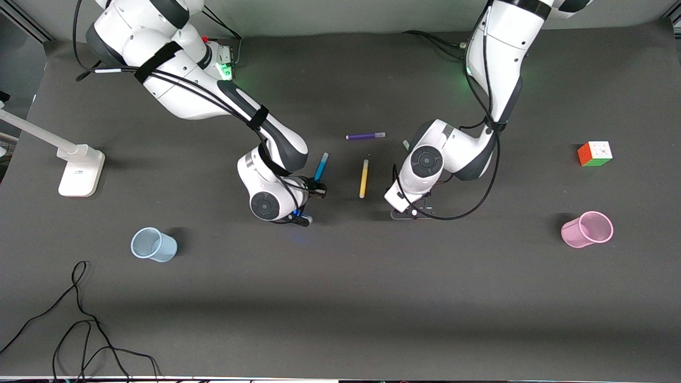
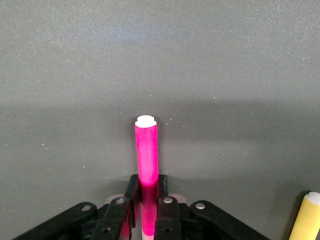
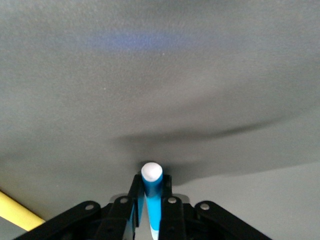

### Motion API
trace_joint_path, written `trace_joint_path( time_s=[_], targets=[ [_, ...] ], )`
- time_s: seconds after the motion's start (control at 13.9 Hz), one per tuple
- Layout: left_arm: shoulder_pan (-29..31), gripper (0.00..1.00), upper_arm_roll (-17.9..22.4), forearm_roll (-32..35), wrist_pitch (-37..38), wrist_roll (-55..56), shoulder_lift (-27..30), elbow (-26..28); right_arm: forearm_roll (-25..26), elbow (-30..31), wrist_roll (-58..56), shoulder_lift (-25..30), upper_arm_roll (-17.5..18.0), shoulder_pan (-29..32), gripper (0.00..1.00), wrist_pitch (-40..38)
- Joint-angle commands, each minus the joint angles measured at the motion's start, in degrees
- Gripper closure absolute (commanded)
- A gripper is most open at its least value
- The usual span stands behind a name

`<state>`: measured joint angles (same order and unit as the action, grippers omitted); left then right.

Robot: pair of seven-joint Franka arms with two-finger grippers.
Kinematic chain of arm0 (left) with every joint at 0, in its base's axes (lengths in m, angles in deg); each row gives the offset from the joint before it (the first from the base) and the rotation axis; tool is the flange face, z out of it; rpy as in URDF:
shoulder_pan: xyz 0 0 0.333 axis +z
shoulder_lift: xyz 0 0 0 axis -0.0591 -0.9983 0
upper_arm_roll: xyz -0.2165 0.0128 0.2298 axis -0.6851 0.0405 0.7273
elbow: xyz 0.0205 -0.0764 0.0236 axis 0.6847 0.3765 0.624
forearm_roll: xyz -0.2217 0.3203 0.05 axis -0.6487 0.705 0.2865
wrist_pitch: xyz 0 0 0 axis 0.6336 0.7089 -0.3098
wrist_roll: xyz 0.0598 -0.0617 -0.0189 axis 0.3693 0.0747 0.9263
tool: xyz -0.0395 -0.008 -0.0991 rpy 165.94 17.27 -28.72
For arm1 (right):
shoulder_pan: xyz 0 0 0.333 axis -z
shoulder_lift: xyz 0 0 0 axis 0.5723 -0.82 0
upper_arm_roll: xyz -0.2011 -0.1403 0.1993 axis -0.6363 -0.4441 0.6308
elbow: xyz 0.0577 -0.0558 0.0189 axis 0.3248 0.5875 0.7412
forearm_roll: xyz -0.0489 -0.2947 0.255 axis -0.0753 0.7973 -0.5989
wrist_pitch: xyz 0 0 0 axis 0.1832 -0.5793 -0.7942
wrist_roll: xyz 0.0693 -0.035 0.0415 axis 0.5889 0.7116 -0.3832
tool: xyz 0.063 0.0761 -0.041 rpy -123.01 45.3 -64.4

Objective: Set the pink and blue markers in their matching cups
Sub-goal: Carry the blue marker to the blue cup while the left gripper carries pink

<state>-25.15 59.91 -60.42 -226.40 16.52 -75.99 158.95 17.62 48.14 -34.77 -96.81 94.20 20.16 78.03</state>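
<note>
Both arms bent, markers (image 3: 151, 200) clamped.

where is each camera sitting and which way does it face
Front view: high across the table, facing both arm bases; shows both arms, the blue cup, pink cup, yellow pen and purple pen.
Left wrist view: on the left arm's wrist, looking past the left pincer, shut on the pink marker, down at the table.
Right wrist view: on the right arm's wrist, looking past the right pincer, shut on the blue marker.
Shared: the yellow pen shows in all three; the blue marker in the front and right wrist views.
</note>
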Motion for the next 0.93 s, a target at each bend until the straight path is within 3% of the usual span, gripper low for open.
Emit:
trace_joint_path(
  time_s=[0.0, 0.22, 0.5, 0.72, 0.86],
  targets=[
    [0.6, 1.00, 0.8, 1.0, 1.5, 0.6, 3.7, 0.7, -0.4, -0.2, 3.8, 3.9, -0.1, -0.1, 1.00, -1.7],
    [5.8, 1.00, 0.8, 1.1, 16.6, -6.1, 11.1, -2.0, 5.1, -0.2, 3.3, 12.2, -1.0, 0.2, 1.00, -8.5],
    [13.4, 1.00, 1.2, 2.5, 35.2, -19.3, 18.8, -7.9, 13.3, 0.4, 1.4, 21.1, -5.8, 0.2, 1.00, -8.8],
    [17.7, 1.00, 1.5, 10.4, 40.0, -30.3, 21.7, -10.3, 17.9, 1.2, -7.2, 26.8, -11.1, 0.2, 1.00, -9.0],
    [23.1, 1.00, 1.5, 12.7, 38.9, -43.5, 22.6, -10.4, 19.0, 1.4, -19.0, 29.6, -18.2, 0.2, 1.00, -8.8]
  ],
)
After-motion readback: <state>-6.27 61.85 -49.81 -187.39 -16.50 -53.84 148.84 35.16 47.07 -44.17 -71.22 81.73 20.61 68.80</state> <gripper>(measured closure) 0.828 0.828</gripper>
